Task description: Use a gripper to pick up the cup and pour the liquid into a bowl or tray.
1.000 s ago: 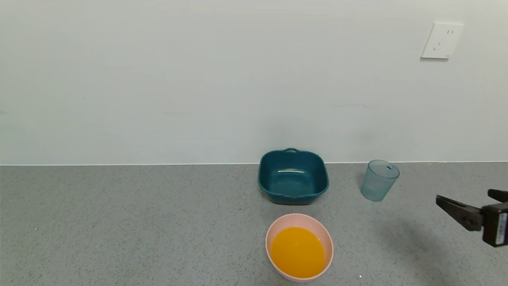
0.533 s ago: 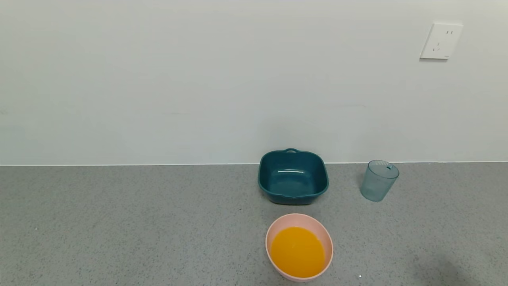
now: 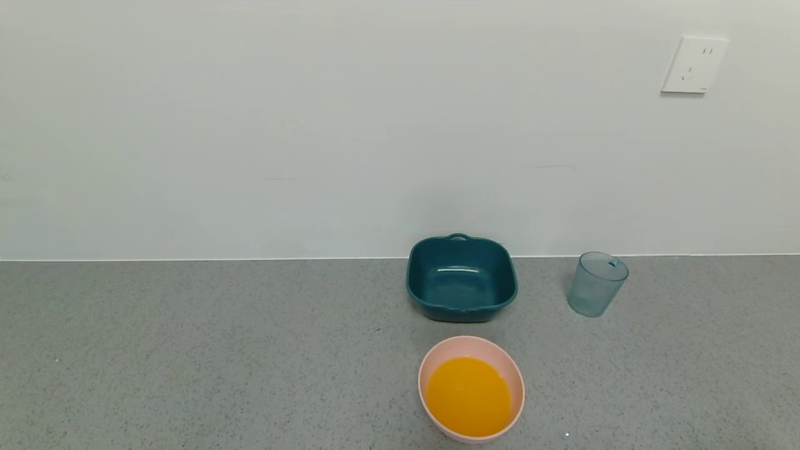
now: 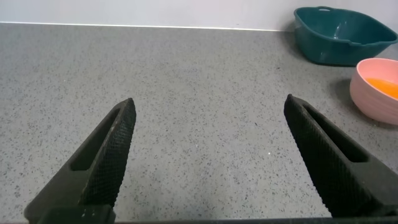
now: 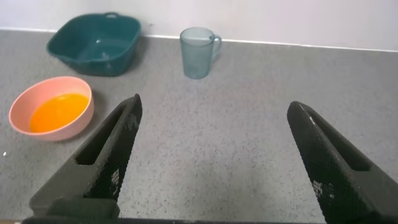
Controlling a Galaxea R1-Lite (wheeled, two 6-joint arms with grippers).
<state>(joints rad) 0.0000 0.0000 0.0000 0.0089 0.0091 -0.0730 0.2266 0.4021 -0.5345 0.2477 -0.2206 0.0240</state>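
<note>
The blue-grey translucent cup [image 3: 597,284] stands upright and looks empty at the back right of the counter, near the wall; in the right wrist view [image 5: 198,52] it shows a handle. The pink bowl [image 3: 507,369] sits at the front centre and holds the orange liquid [image 3: 468,396]; both show in the right wrist view, bowl [image 5: 81,118] and liquid [image 5: 57,112]. Neither gripper shows in the head view. My right gripper [image 5: 214,106] is open and empty, high over the counter well short of the cup. My left gripper [image 4: 208,102] is open and empty, to the left of the bowl [image 4: 367,99].
A dark teal square dish [image 3: 461,278] with a loop handle stands empty behind the pink bowl, against the wall. A white wall socket [image 3: 694,64] is at the upper right. The grey speckled counter [image 3: 187,350] stretches out to the left.
My right gripper, open at the right edge of the head view one second ago, has drawn back out of that view. The cup, bowl and dish have not moved.
</note>
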